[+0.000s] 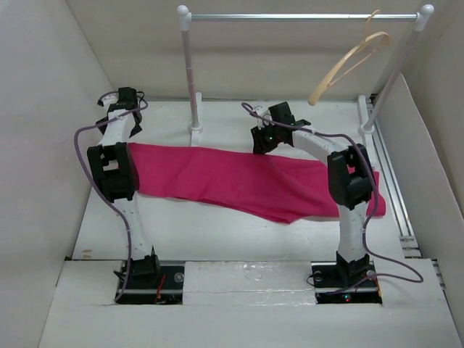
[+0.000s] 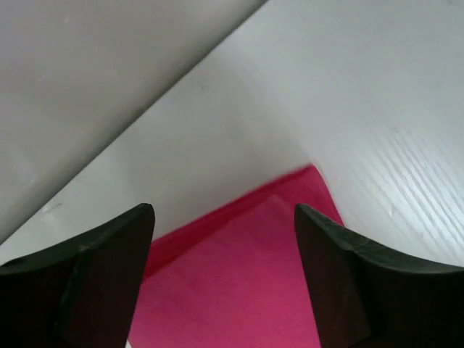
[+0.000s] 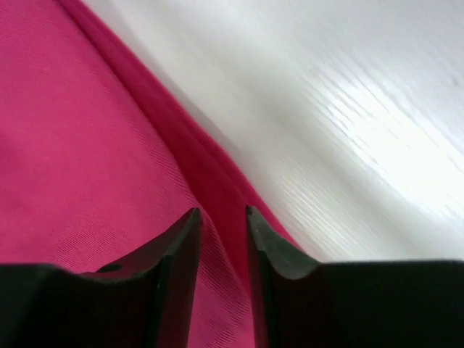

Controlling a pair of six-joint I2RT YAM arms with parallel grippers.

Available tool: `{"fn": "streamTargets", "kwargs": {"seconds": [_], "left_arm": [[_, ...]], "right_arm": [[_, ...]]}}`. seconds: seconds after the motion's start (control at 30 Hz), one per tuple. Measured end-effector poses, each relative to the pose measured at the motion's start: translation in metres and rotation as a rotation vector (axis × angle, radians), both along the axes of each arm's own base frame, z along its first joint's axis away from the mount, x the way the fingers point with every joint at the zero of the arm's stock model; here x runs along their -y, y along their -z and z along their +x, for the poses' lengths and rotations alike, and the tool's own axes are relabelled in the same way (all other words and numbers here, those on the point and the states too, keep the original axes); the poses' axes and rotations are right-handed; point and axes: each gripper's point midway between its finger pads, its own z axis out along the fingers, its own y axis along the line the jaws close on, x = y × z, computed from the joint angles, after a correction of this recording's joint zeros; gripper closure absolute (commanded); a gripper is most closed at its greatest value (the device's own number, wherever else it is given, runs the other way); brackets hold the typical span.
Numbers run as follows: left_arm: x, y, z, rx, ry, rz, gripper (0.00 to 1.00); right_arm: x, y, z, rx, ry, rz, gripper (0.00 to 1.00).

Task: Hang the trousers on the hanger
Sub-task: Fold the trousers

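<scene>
The magenta-pink trousers [image 1: 239,177] lie flat across the table from left to right. The tan wooden hanger [image 1: 349,64] hangs by its hook on the right part of the rail, tilted. My left gripper [image 1: 135,130] is open and empty above the trousers' far left corner [image 2: 246,268]. My right gripper [image 1: 259,145] is at the trousers' far edge in the middle. Its jaws stand close together just above the cloth edge [image 3: 221,196]. The waist button is not visible.
The white-and-silver clothes rail [image 1: 304,16] stands at the back on two posts [image 1: 193,80]. Pale walls close in the table [image 1: 217,225] on the left, back and right. A metal track [image 1: 395,196] runs along the right edge.
</scene>
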Motion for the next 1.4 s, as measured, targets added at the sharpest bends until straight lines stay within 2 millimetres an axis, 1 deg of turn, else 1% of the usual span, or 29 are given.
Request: {"fn": "streamTargets", "kwargs": {"seconds": [0.03, 0.07, 0.13, 0.2, 0.27, 0.3, 0.33, 0.37, 0.4, 0.43, 0.47, 0.5, 0.53, 0.57, 0.6, 0.67, 0.7, 0.73, 0.77, 0.8, 0.83, 0.9, 1.0, 1.1, 1.17, 1.2, 1.23, 1.33, 1.4], "left_arm": [[-0.006, 0.005, 0.006, -0.002, -0.01, 0.008, 0.18], [-0.01, 0.008, 0.008, -0.004, -0.02, 0.014, 0.15], [-0.017, 0.008, 0.004, -0.013, -0.033, 0.017, 0.14], [-0.02, -0.002, 0.0, 0.02, -0.041, 0.015, 0.15], [-0.017, -0.012, -0.017, 0.048, -0.043, 0.0, 0.16], [-0.013, -0.019, -0.03, 0.07, -0.042, -0.009, 0.17], [-0.007, -0.024, -0.047, 0.092, -0.038, -0.02, 0.17], [-0.002, -0.03, -0.067, 0.104, -0.036, -0.029, 0.22], [0.005, -0.039, -0.089, 0.125, -0.034, -0.04, 0.22], [0.008, -0.047, -0.097, 0.173, -0.03, -0.051, 0.28], [0.013, -0.048, -0.105, 0.232, -0.023, -0.082, 0.3], [0.015, -0.045, -0.122, 0.245, -0.03, -0.111, 0.31], [0.014, -0.038, -0.137, 0.261, -0.044, -0.154, 0.34], [0.011, -0.028, -0.149, 0.274, -0.068, -0.197, 0.35], [0.003, -0.013, -0.163, 0.285, -0.11, -0.256, 0.35], [-0.01, 0.018, -0.185, 0.301, -0.193, -0.368, 0.35], [-0.016, 0.034, -0.198, 0.302, -0.243, -0.421, 0.35], [-0.017, 0.047, -0.207, 0.299, -0.279, -0.47, 0.35], [-0.014, 0.057, -0.212, 0.296, -0.294, -0.514, 0.35], [-0.009, 0.062, -0.21, 0.3, -0.285, -0.553, 0.35], [-0.003, 0.063, -0.203, 0.317, -0.261, -0.587, 0.36], [0.004, 0.059, -0.188, 0.364, -0.205, -0.628, 0.36], [0.01, 0.053, -0.17, 0.414, -0.141, -0.648, 0.36], [0.014, 0.049, -0.16, 0.44, -0.101, -0.653, 0.37], [0.013, 0.047, -0.155, 0.459, -0.091, -0.651, 0.38], [0.012, 0.048, -0.154, 0.461, -0.09, -0.652, 0.39], [0.013, 0.051, -0.152, 0.459, -0.09, -0.657, 0.43], [0.013, 0.066, -0.149, 0.436, -0.108, -0.687, 0.5], [0.014, 0.072, -0.148, 0.422, -0.117, -0.702, 0.51]], "right_arm": [[0.007, 0.006, 0.003, -0.008, 0.024, -0.024, 0.52], [0.015, 0.011, 0.004, -0.022, 0.051, -0.046, 0.49], [0.029, 0.013, 0.007, -0.024, 0.095, -0.083, 0.43], [0.036, 0.007, 0.009, -0.012, 0.122, -0.106, 0.38], [0.037, -0.007, 0.004, 0.01, 0.129, -0.116, 0.37], [0.035, -0.016, 0.0, 0.028, 0.125, -0.116, 0.39], [0.032, -0.027, -0.008, 0.047, 0.121, -0.111, 0.52], [0.028, -0.039, -0.018, 0.072, 0.115, -0.097, 0.95], [0.025, -0.051, -0.037, 0.087, 0.094, -0.089, 0.95], [0.02, -0.062, -0.054, 0.11, 0.073, -0.076, 1.0], [0.017, -0.07, -0.068, 0.131, 0.06, -0.056, 1.0], [0.013, -0.076, -0.085, 0.141, 0.037, -0.04, 1.0], [0.009, -0.08, -0.101, 0.153, 0.013, -0.022, 1.0], [0.005, -0.081, -0.116, 0.159, -0.012, -0.006, 1.0], [0.001, -0.08, -0.131, 0.158, -0.04, 0.005, 0.92], [-0.004, -0.069, -0.152, 0.143, -0.08, 0.015, 0.83], [-0.005, -0.062, -0.159, 0.13, -0.092, 0.012, 0.83], [-0.004, -0.052, -0.167, 0.112, -0.104, 0.008, 0.82], [-0.002, -0.043, -0.173, 0.094, -0.111, 0.003, 0.81], [0.0, -0.034, -0.178, 0.073, -0.119, -0.002, 0.8], [0.002, -0.026, -0.183, 0.053, -0.124, -0.009, 0.8], [0.005, -0.017, -0.19, 0.025, -0.134, -0.017, 0.79], [0.003, -0.016, -0.193, 0.018, -0.153, -0.007, 0.78], [0.0, -0.017, -0.193, 0.025, -0.167, 0.006, 0.78], [-0.001, -0.016, -0.194, 0.022, -0.174, 0.007, 0.78], [-0.001, -0.014, -0.194, 0.017, -0.177, 0.006, 0.78], [-0.002, -0.012, -0.195, 0.012, -0.18, 0.004, 0.78], [-0.003, -0.007, -0.197, -0.002, -0.194, -0.001, 0.78], [-0.006, -0.003, -0.2, -0.012, -0.209, -0.006, 0.78]]}}
